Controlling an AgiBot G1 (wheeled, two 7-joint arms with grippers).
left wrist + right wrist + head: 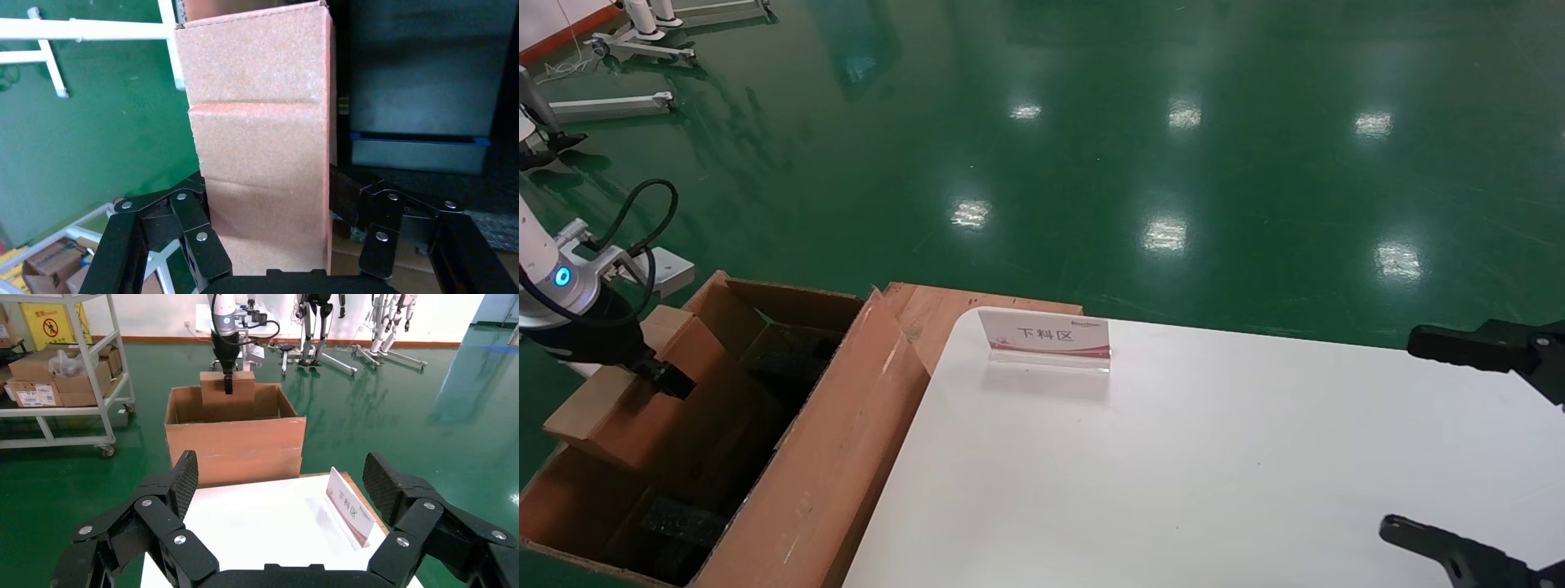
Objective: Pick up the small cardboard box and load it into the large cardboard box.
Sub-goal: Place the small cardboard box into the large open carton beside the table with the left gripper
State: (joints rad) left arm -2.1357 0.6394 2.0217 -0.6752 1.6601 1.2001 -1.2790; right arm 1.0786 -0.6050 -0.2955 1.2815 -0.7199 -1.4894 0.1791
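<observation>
The small cardboard box (pixel 617 412) is plain brown. My left gripper (pixel 666 377) is shut on it, with a finger on each long side in the left wrist view (pixel 269 202). The box (pixel 260 141) hangs in the open top of the large cardboard box (pixel 846 425), partly below its rim. Black foam blocks (pixel 682 523) lie at the bottom of the large box. The right wrist view shows the large box (pixel 235 444) beyond the table, with the small box (pixel 214 401) held in its opening. My right gripper (pixel 1434 441) is open and empty over the table's right side (pixel 283 474).
A white table (pixel 1214 474) stands right of the large box, with a small acrylic sign (pixel 1046 336) near its far edge. A shelf rack (pixel 61 373) with cartons and robot stands are on the green floor beyond.
</observation>
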